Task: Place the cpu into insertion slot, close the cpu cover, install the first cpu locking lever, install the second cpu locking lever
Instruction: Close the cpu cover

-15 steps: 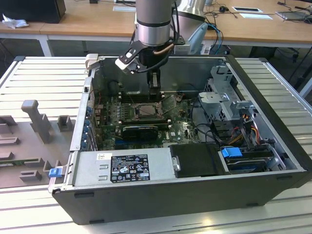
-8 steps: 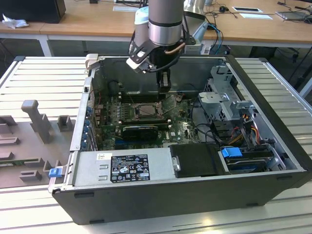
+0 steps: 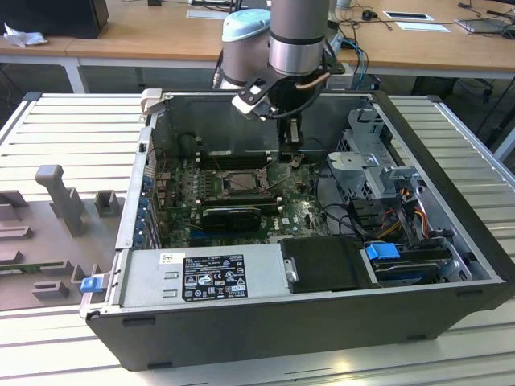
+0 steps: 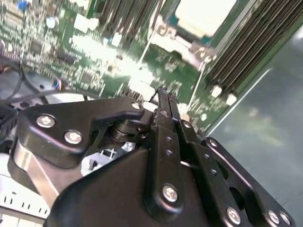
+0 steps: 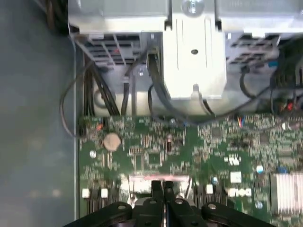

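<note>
- Lying open on its side, the computer case [image 3: 322, 322] holds the green board [image 3: 299, 215]. The pincer [image 3: 294, 159] hangs inside it, low over the board.
- Socket [image 3: 239, 183]: just beside the pincer, toward the exterior view's left, and apart from its tips.
- Chip [image 4: 203, 14]: in the second wrist view a pale square face lies just beyond the pincer's tips, apparently seated in the socket frame.
- Handling, as judged: the chip is light, thin and stiff, with a smooth face and delicate contacts beneath. It is best held by two opposite edges and kept level.
- Pincer state: clenched. The fingers [image 5: 157, 187] press together in both wrist views, with nothing seen between them.
- Not determinable: whether the cover plate lies down over the chip, and where the locking levers sit.
- The socket is cut off at the picture edge in the second wrist view, and the pincer's own body hides the board beneath it.
</note>
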Controlling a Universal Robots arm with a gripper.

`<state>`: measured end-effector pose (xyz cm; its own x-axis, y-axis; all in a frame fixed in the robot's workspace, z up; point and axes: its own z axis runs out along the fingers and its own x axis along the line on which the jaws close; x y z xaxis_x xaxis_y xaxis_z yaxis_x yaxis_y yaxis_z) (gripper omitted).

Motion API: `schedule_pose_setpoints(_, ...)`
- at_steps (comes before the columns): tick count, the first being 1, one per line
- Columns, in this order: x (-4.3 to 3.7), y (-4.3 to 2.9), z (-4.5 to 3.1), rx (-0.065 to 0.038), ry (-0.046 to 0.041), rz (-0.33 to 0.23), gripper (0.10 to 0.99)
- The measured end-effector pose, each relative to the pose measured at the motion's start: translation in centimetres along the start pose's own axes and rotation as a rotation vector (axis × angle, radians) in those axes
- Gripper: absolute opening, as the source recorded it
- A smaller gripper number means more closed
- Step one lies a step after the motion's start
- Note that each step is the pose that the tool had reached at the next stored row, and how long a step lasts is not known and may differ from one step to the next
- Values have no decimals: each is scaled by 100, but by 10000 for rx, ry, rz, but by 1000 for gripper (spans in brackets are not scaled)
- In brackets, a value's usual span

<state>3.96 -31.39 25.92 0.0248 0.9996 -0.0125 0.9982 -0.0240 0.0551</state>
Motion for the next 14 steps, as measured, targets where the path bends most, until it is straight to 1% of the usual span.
schedule_pose_setpoints(2,16,109,8,16,0,-3,149)
schedule_pose_setpoints(4,25,157,34,30,2,-42,149)
schedule_pose_setpoints(5,30,197,54,43,3,-80,149)
schedule_pose_setpoints(6,36,263,81,61,6,-133,149)
schedule_pose_setpoints(7,38,284,101,68,6,-163,149)
schedule_pose_setpoints(9,39,284,138,82,8,-182,149)
schedule_pose_setpoints(10,39,283,164,116,9,-198,149)
schedule_pose_setpoints(11,39,271,164,185,6,-206,149)
schedule_pose_setpoints(12,39,247,163,279,6,-213,149)
schedule_pose_setpoints(13,37,216,158,323,4,-215,149)
schedule_pose_setpoints(14,37,205,147,324,4,-213,149)
